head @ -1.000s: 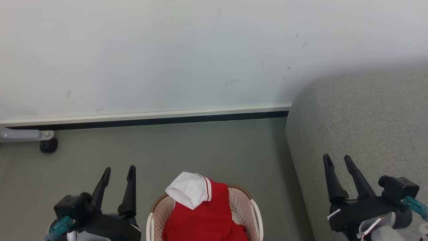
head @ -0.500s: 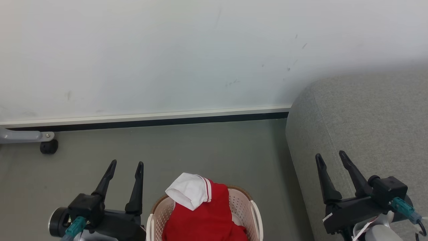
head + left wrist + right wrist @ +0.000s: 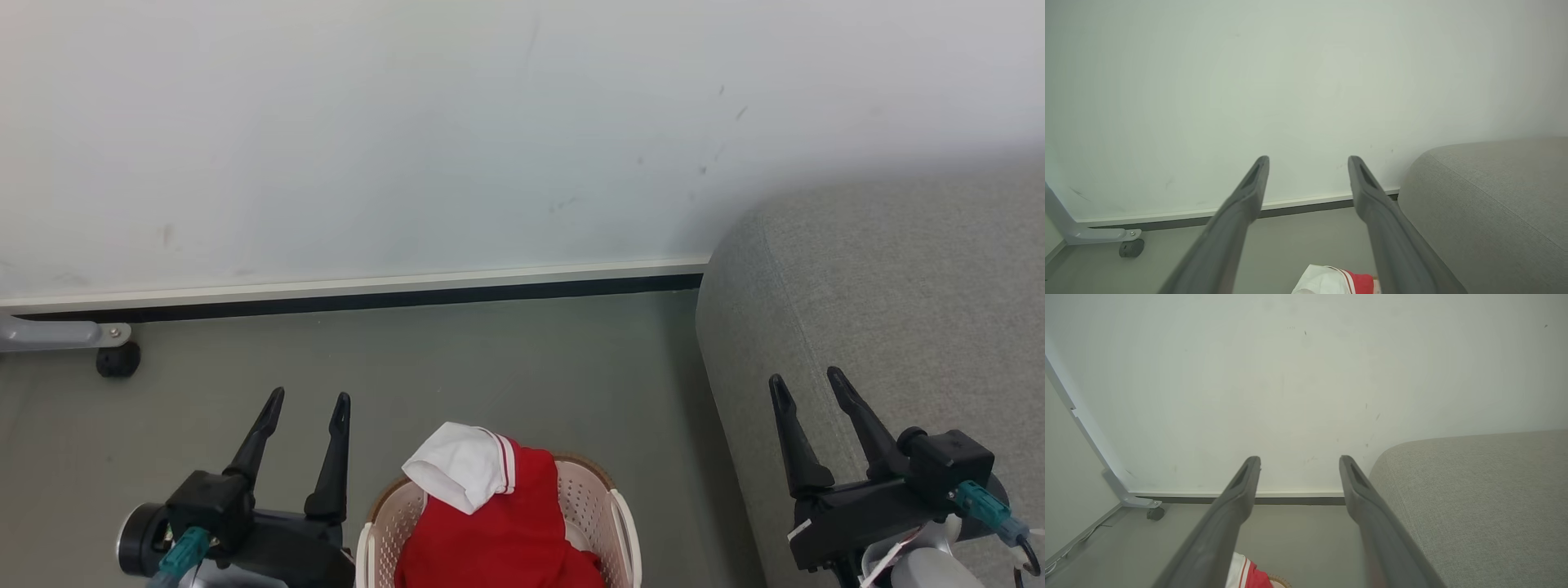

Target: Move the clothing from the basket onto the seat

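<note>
1. While both arms sit low, left end effector is open: fingers spread, empty, pointing toward the wall.
2. Same for right end effector: jaws wide, holding nothing, fingers showing against the rounded edge of the seat.
3. Between the two end effectors stands the basket on the floor, just right of the left one and well left of the right one.
4. Inside the basket is the clothing: a red shirt heaped above the rim, with a white sleeve with red-white trim on top, toward the left end effector. Both end effectors are clear of it.
5. Grey seat runs under and beyond the right end effector, apart from the basket.
6. Ahead-left of the left end effector is a black caster on a grey frame leg, at the dark baseboard.
</note>
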